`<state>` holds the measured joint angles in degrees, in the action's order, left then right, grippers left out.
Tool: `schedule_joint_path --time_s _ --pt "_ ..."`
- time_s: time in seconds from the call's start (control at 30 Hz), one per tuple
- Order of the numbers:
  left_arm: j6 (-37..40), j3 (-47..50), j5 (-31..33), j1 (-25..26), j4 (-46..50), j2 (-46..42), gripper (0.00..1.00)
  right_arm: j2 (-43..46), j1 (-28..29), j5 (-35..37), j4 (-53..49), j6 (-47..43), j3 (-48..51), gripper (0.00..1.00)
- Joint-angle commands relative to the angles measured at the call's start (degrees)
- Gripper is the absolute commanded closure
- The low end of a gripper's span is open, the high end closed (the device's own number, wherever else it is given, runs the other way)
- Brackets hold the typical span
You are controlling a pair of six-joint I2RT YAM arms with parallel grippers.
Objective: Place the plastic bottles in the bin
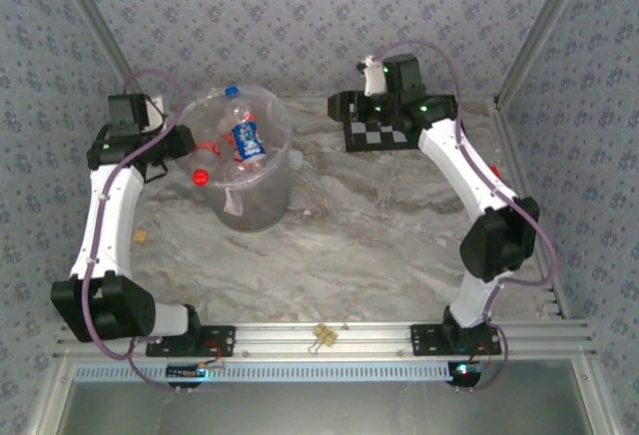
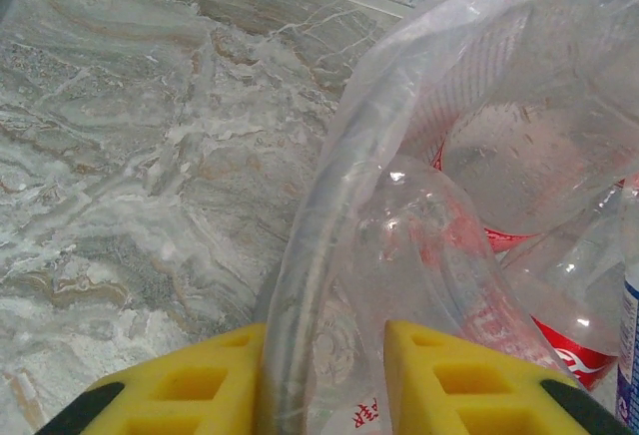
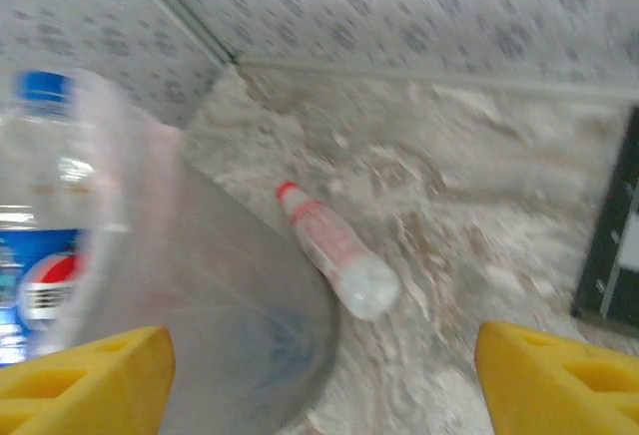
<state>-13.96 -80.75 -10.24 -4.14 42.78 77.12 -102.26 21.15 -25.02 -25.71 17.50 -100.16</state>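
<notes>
The bin [image 1: 262, 201] stands at the back left of the table with several plastic bottles in it. A blue-labelled bottle [image 1: 245, 138] leans upright on top of them. My left gripper [image 2: 324, 380] is shut on the bin's rim [image 2: 310, 255], one yellow finger [image 2: 190, 390] outside the wall and the other inside, beside red-labelled bottles [image 2: 559, 350]. My right gripper [image 3: 321, 355] is open and holds nothing. It hangs beside the bin wall [image 3: 220, 295], short of a red-capped bottle [image 3: 334, 250] lying on the table. The blue-labelled bottle [image 3: 40, 245] shows through the bin.
A black-and-white checkerboard [image 1: 379, 136] lies at the back right, its edge [image 3: 611, 255] near my right gripper. The patterned walls close in the back and sides. A small clip [image 1: 324, 333] sits on the front rail between the arm bases.
</notes>
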Motion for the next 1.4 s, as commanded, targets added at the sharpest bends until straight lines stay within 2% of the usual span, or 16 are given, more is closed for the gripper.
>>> schedule_joint_path --time_s 0.0,0.03,0.13,0.27,0.47,0.6,1.13,1.37 --pt "0.9 -1.2 -0.1 -0.2 1.4 -1.8 0.68 -5.0 -1.2 -5.7 -0.9 4.9 1.2 0.18" --pt "1.0 -1.2 -0.1 -0.3 1.5 -1.9 0.70 -6.9 -1.3 -6.0 -0.8 5.4 1.4 0.14" --pt "1.1 -1.6 0.1 -0.2 2.0 -1.9 0.75 -12.9 -0.7 -7.9 1.3 8.8 0.6 0.12" --pt "1.1 -1.4 0.2 -0.3 2.2 -2.2 0.80 -19.9 1.7 -8.8 5.9 13.9 -1.5 0.04" --pt "1.5 -1.2 0.4 -0.2 2.4 -2.2 0.84 -27.6 4.8 -8.7 13.9 20.7 -4.0 0.03" --pt "1.5 -1.3 0.3 -0.2 2.3 -1.9 0.84 -31.0 6.6 -9.3 15.3 22.4 -6.4 0.03" --pt "1.6 -1.5 0.1 -0.2 2.2 -1.9 0.85 -39.7 8.4 -8.3 16.1 28.4 -11.8 0.10" --pt "1.0 -1.6 -0.3 -0.2 2.0 -1.9 0.85 -40.6 8.8 -9.6 17.8 30.3 -11.6 0.21"
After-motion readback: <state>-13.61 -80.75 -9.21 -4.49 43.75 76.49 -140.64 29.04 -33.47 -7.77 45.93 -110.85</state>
